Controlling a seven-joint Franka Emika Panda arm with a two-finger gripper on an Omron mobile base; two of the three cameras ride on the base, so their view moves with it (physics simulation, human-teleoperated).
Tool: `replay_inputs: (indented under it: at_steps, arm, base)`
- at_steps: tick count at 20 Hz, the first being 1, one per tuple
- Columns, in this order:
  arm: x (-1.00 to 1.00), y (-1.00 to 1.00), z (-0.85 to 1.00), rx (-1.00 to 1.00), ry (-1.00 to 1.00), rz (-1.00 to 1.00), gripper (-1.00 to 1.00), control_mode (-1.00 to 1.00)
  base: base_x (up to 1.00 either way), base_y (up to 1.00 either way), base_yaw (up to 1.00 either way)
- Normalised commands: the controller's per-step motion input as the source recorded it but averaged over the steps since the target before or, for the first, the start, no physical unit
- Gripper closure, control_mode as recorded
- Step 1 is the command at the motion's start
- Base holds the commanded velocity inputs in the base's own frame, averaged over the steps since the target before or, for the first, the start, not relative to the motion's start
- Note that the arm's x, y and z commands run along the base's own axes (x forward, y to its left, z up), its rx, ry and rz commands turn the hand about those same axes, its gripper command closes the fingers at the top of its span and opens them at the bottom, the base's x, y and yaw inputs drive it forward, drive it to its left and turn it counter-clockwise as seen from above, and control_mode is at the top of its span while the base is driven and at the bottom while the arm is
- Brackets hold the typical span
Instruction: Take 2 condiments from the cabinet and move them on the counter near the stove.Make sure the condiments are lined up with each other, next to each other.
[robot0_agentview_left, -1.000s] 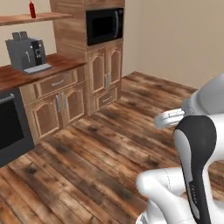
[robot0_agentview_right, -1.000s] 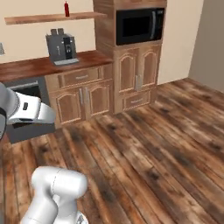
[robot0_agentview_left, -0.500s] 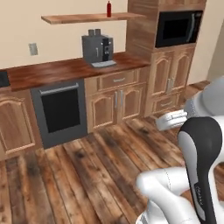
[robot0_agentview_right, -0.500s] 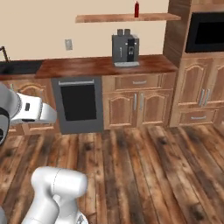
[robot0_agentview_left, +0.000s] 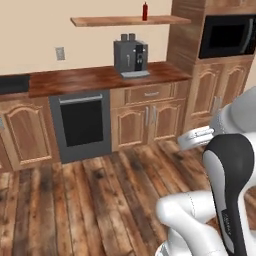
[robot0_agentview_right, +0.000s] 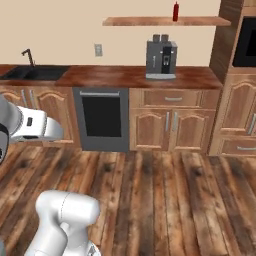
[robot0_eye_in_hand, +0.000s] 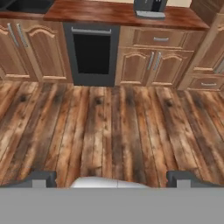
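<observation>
Red squeeze bottle (robot0_agentview_left: 145, 11) stands on the long light-brown wooden wall shelf (robot0_agentview_left: 110, 21); the gripper (robot0_eye_in_hand: 112, 178) hangs spread wide, empty, over floorboards.

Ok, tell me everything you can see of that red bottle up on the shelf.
The red bottle is small and slim, with a narrower top; details are too small to make out. It stands upright on the light wooden shelf, right of its middle, above the grey coffee machine on the counter. Nothing but the shelf touches it.
</observation>
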Motion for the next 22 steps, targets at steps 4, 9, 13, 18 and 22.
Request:
replay_inputs:
  at_steps: [4,9,13,18,22]
  arm:
    - [0.00,0.00,0.00,0.00,0.00,0.00,-1.00,1.00]
    - [0.00,0.00,0.00,0.00,0.00,0.00,-1.00,1.00]
    - [0.00,0.00,0.00,0.00,0.00,0.00,-1.00,1.00]
    - [0.00,0.00,0.00,0.00,0.00,0.00,-1.00,1.00]
    - [0.00,0.00,0.00,0.00,0.00,0.00,-1.00,1.00]
  base:
    - [0.05,-1.00,0.19]
    - [0.65,-0.96,0.25]
    - [1.00,-1.00,0.27]
    - [0.90,-1.00,0.16]
    - [0.65,-0.72,0.03]
